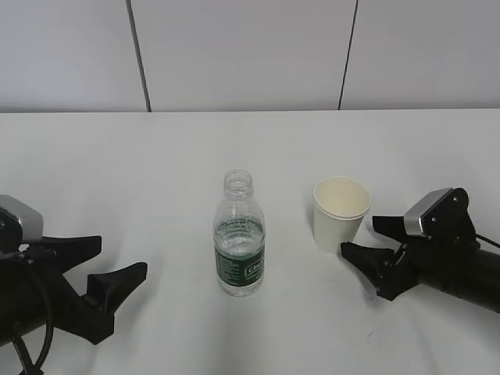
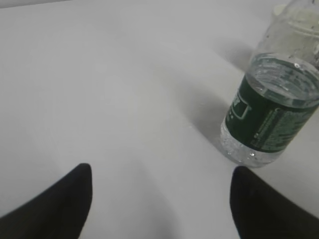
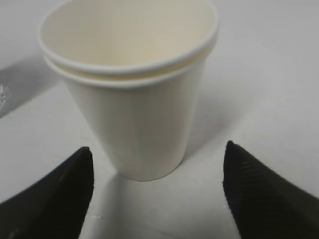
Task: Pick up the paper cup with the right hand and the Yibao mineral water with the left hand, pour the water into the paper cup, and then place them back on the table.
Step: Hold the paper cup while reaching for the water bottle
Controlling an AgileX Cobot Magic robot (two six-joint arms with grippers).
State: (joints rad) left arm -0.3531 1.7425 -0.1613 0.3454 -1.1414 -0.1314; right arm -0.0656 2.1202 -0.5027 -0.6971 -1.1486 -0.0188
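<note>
Nearest in the exterior view, the left claw lies released at 8 o'clock, well apart from the upright Yibao mineral water at centre; the paper cup stands at 3 o'clock on the white counter, the right claw spread just beside it. Left wrist: empty fingers, bottle at 2 o'clock. Right wrist: fingers flank the cup without touching.
</note>
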